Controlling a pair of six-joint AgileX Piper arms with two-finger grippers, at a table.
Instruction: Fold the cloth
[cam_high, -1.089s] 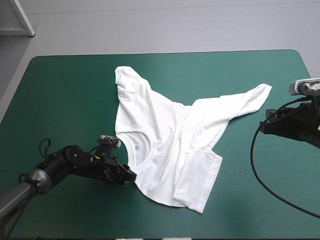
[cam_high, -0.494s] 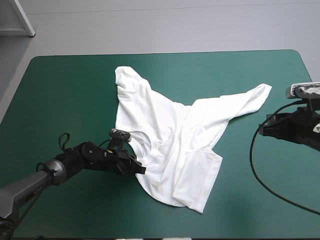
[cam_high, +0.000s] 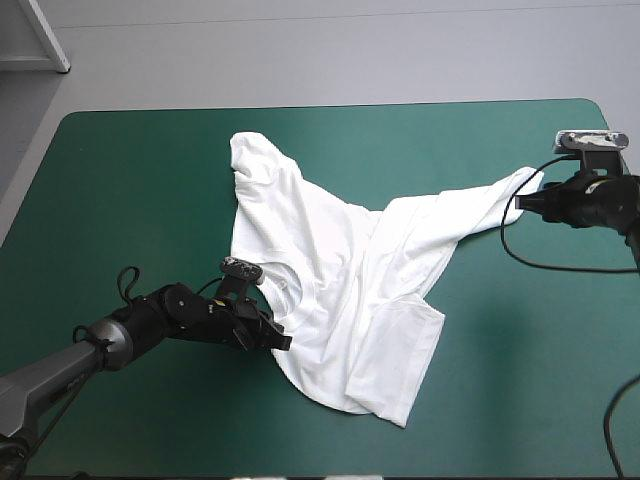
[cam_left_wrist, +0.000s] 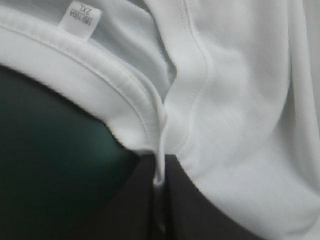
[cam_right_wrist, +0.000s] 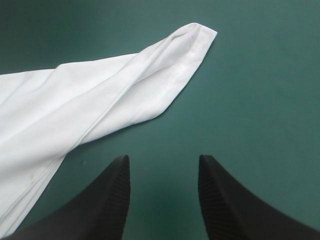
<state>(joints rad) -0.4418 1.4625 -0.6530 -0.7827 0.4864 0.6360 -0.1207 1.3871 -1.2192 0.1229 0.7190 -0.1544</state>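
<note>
From above, we are seeing the white T-shirt (cam_high: 340, 270) lying rumpled in the middle of the teal-green cover (cam_high: 140, 180), with nothing folded yet. At the left wrist, our left gripper (cam_left_wrist: 159, 175) is pinching the collar (cam_left_wrist: 150, 107) near the size label (cam_left_wrist: 80, 19). At the right wrist, our right gripper (cam_right_wrist: 164, 162) is hanging with fingers apart, just short of the sleeve (cam_right_wrist: 150, 85).

The white T-shirt (cam_high: 335, 262) lies spread and rumpled mid-table on the teal-green cover (cam_high: 130, 190). My left gripper (cam_high: 281, 341) meets its edge at eight o'clock, by the collar (cam_high: 283, 287) — my right gripper (cam_high: 527, 203) sits just beside the outstretched sleeve (cam_high: 495, 198) at two o'clock.
</note>
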